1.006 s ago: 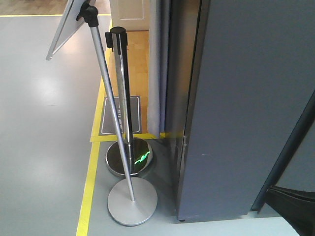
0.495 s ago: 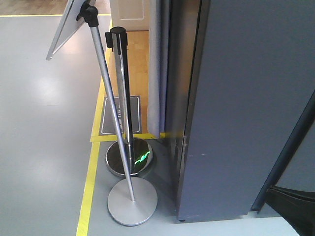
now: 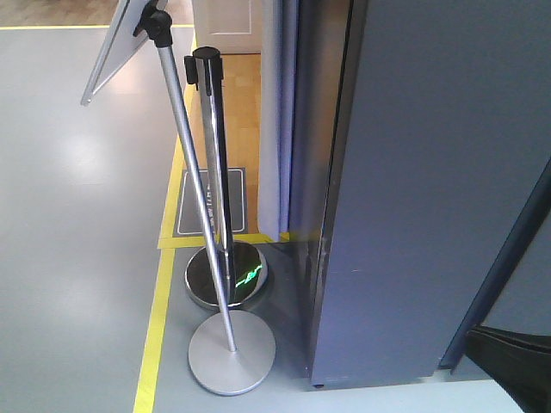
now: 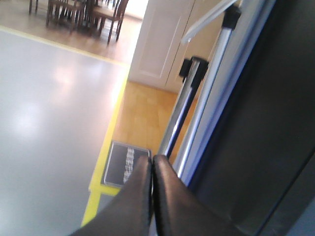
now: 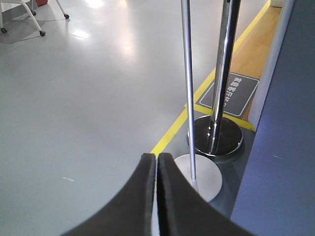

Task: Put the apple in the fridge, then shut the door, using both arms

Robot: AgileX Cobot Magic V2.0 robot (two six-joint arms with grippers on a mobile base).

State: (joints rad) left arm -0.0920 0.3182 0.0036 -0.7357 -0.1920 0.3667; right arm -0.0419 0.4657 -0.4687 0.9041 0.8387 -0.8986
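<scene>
Fridge (image 3: pixel 430 189) fills the right side, its dark grey face beside 2 poles (image 3: pixel 215 198). Left gripper (image 4: pixel 152 196) and right gripper (image 5: pixel 156 196) are pressed closed, holding nothing.

Bright, even light fills all three views. Soft glare patches sit on the grey floor (image 3: pixel 77 258) (strongest in the right wrist view). The left wrist picture is blurred; the chrome pole (image 3: pixel 215 181) shows sharp reflections.

Fridge (image 3: pixel 439 172) cut off top and right, interior hidden. Sign board (image 3: pixel 116 47) cropped at top edge. Left wrist view blurred; floor plate (image 4: pixel 124 164) text unreadable. Apple not visible.
</scene>
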